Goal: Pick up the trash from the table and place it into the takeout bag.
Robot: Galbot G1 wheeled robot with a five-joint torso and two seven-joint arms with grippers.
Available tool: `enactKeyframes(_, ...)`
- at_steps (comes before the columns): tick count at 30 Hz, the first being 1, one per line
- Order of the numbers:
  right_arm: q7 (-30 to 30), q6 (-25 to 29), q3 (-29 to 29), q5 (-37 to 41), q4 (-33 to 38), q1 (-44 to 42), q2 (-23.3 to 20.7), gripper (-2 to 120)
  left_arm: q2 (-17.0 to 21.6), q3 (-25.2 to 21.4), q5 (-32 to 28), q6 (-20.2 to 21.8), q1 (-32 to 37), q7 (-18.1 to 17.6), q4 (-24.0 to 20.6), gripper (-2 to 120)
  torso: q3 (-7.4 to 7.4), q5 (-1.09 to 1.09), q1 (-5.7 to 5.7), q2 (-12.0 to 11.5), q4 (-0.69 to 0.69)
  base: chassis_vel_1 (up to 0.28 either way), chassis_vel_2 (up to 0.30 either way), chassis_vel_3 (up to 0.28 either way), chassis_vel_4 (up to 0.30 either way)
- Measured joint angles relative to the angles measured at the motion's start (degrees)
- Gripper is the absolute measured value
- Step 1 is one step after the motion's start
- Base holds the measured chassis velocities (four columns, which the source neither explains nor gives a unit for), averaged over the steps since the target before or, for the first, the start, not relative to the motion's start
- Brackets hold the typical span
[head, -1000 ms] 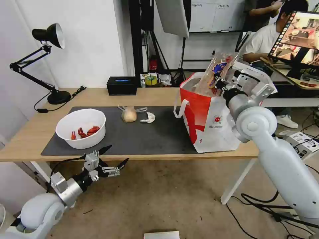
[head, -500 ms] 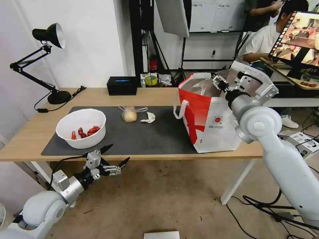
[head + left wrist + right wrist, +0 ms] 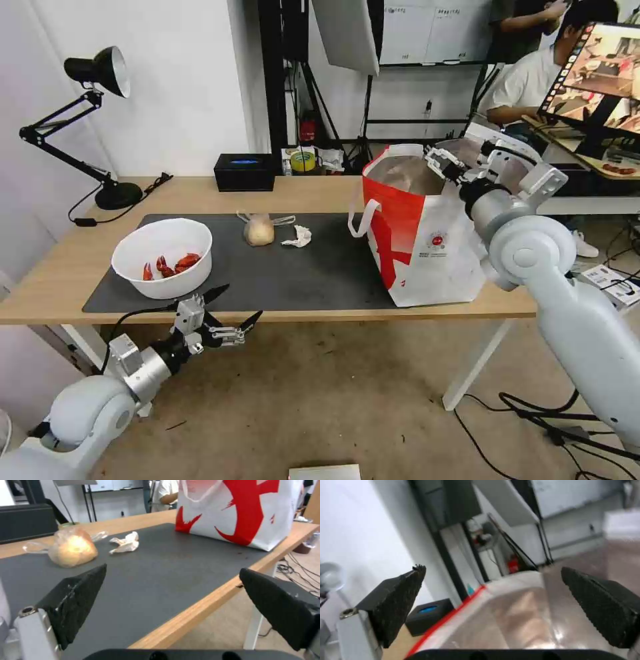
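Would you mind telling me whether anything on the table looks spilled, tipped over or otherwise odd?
Nothing stands out: the white round bowl of red shells and the red-and-white fabric takeout bag stand upright on the light-wood table, with nothing spilled.

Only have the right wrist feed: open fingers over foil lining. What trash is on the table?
Observer: Three pieces on the dark mat: a white bowl of crayfish shells, a knotted bag with a beige lump, and a crumpled tissue.
Operator: Left gripper?
Observer: The left gripper hovers just off the table's front edge, near the bowl, fingers open and empty.
Operator: Is the bag standing OK?
Observer: Yes. The takeout bag stands upright at the mat's right end, with the right gripper at its top opening.
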Motion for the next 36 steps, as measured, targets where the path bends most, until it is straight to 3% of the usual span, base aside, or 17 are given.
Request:
enactKeyframes(7, -7.96, -0.24, -0.51, -5.75, 3.29, -1.59, -3.28, 100, -0.01, -0.56, 0.0, -0.26, 0.04, -0.67, -0.07, 100, 0.0, 0.01, 0.0, 0.0, 0.0, 0.0, 0.0, 0.0, 0.0)
enactKeyframes(8, -11.62, -0.24, -0.13, -7.54, 5.38, -3.76, -4.85, 100, 0.0, -0.62, 0.0, -0.46, -0.11, -1.09, 0.08, 100, 0.0, 0.01, 0.0, 0.0, 0.0, 0.0, 0.0, 0.0, 0.0)
enactKeyframes(14, -18.48, 1.28, 1.73, -13.09, 9.9, -11.29, -7.52, 100, -0.63, -1.58, 0.23, -1.1, 0.47, -2.2, 0.18, 100, 0.0, 0.01, -0.01, 0.0, -0.01, 0.0, 0.0, 0.0, 0.0)
enactKeyframes(18, -21.16, 4.16, 3.64, -17.79, 12.33, -17.14, -8.64, 100, -1.44, -2.82, 0.81, -1.54, 1.54, -3.13, -0.04, 100, 0.0, 0.02, 0.0, 0.0, -0.01, 0.0, 0.0, 0.0, 0.0)
enactKeyframes(21, -23.57, 10.41, 5.58, -25.48, 14.17, -25.64, -9.55, 100, -2.83, -5.0, 2.42, -2.28, 3.65, -5.02, -0.44, 100, -0.01, 0.02, -0.01, 0.0, -0.01, 0.0, 0.0, 0.0, 0.0)
enactKeyframes(28, -24.36, 18.57, 8.41, -35.39, 14.69, -39.5, -6.91, 100, -6.06, -9.91, 5.2, -4.13, 8.67, -11.88, -0.11, 100, 0.0, 0.01, -0.01, 0.01, 0.0, 0.0, 0.0, 0.0, 0.0)
enactKeyframes(36, -22.18, 24.99, 9.36, -39.96, 12.54, -48.3, -2.99, 100, -8.1, -12.4, 5.6, -5.47, 11.6, -14.35, 0.61, 100, -0.01, 0.0, -0.01, 0.0, 0.0, 0.0, 0.0, 0.0, 0.0)
